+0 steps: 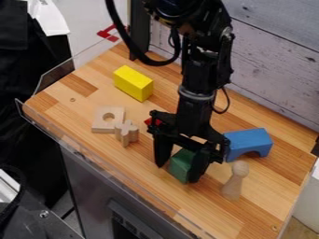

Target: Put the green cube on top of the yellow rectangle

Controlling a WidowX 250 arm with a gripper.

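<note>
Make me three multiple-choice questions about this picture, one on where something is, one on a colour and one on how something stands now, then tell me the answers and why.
1. Where is the green cube?
A. against the wall
B. between the fingers of the tool
C. at the board's far corner

2. What colour is the arched block?
A. red
B. yellow
C. blue

3. What is the state of the yellow block's top?
A. bare
B. covered by the cube
C. covered by a peg

Answers:
1. B, a finger shows on either side of the cube.
2. C, its faces are plainly blue.
3. A, its whole top face shows yellow with nothing on it.
</note>
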